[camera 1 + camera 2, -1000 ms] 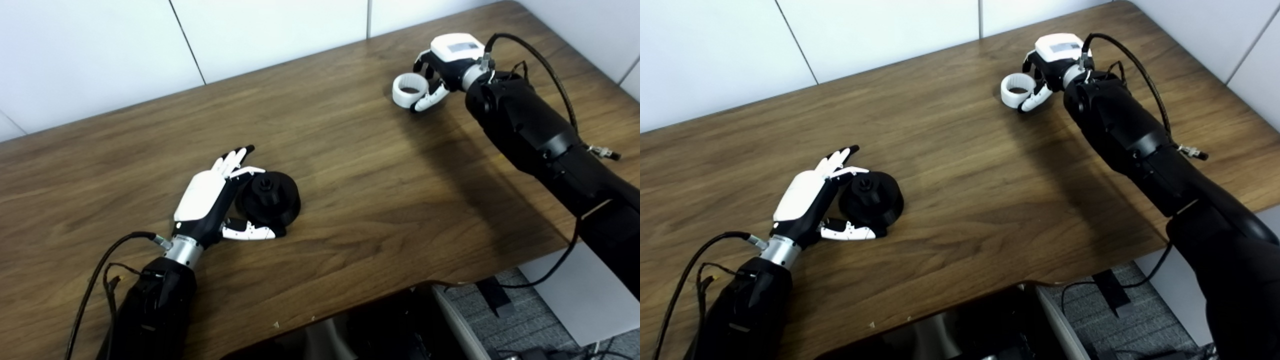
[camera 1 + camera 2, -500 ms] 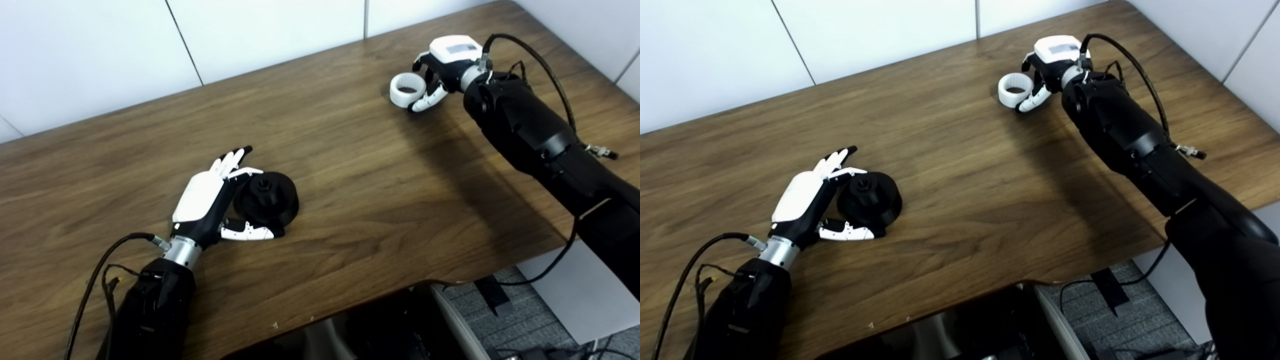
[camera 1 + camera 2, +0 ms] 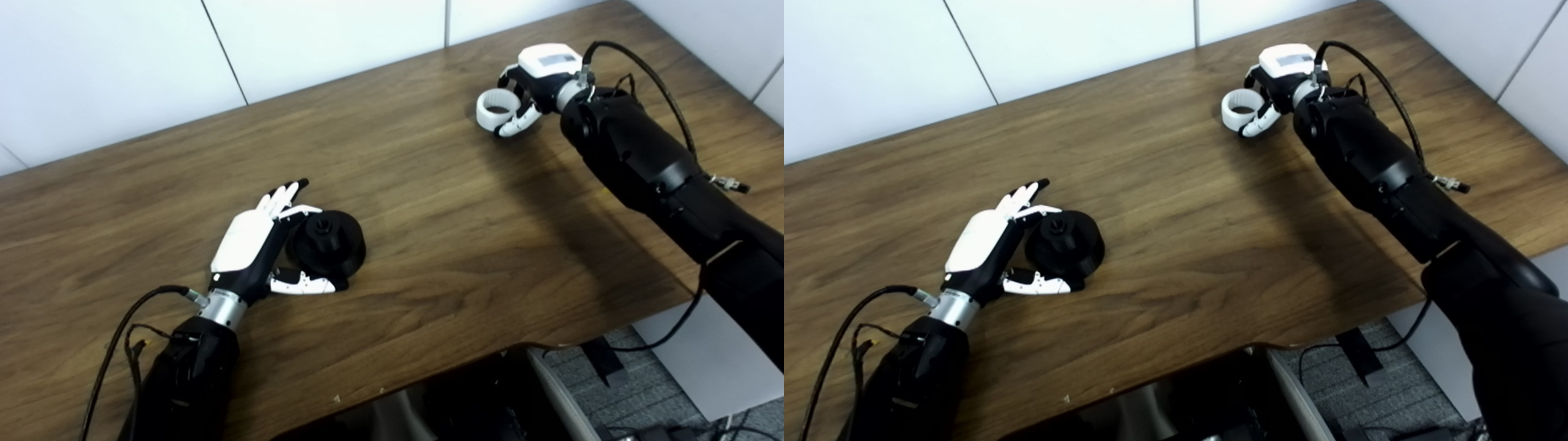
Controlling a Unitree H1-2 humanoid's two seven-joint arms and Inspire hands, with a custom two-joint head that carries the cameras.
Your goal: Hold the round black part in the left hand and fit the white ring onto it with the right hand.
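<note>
The round black part (image 3: 327,240) sits on the wooden table (image 3: 429,202) at the front left. My left hand (image 3: 248,242) lies open beside it, fingers stretched along its far left side and the thumb along its near side. At the back right, the white ring (image 3: 495,109) sits low at the table surface. My right hand (image 3: 531,79) is curled on the ring's right side, with the thumb at the near edge and the fingers at the far edge.
A white wall (image 3: 306,43) runs behind the table. The table's front edge (image 3: 490,355) drops to a dark chair and grey floor (image 3: 637,392). Cables trail from both forearms.
My right hand has shifted slightly left, and the white ring has stayed in place. The left hand and black part are unmoved. The view drifted a little.
</note>
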